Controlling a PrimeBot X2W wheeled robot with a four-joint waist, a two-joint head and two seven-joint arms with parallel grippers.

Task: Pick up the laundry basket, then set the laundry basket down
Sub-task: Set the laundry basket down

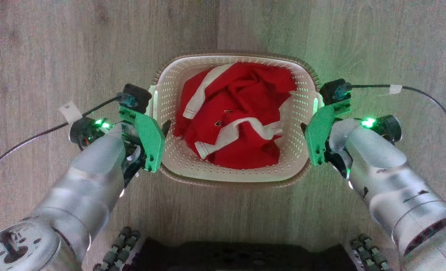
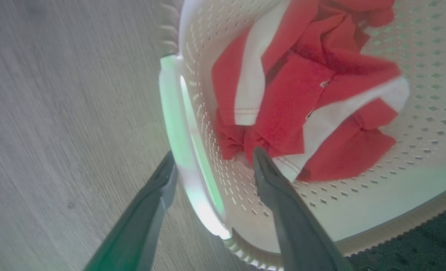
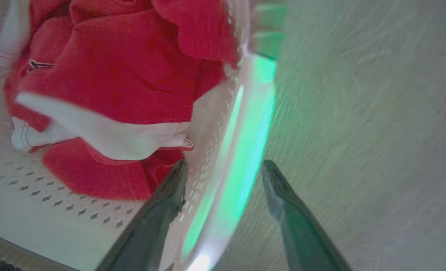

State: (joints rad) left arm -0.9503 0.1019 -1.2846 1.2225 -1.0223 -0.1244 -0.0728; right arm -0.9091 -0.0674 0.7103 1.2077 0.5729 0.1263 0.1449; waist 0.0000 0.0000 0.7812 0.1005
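The laundry basket [image 1: 230,177], cream-white and perforated with a brown rim, stands on the wooden floor in the middle of the head view. A red-and-white garment [image 1: 234,113] lies crumpled inside it. My left gripper [image 2: 213,158] is open and straddles the basket's left handle [image 2: 178,124], one finger outside the wall and one inside. My right gripper [image 3: 225,165] is open as well, astride the right handle [image 3: 245,143] in the same way. In the head view, the left gripper [image 1: 163,128] and right gripper [image 1: 305,128] flank the basket's two short sides.
Wooden floor [image 1: 57,45] surrounds the basket on all sides. A black cable [image 1: 31,137] trails left from the left wrist, and another cable [image 1: 430,98] runs right from the right wrist. My dark base [image 1: 238,256] with its wheels sits just below the basket.
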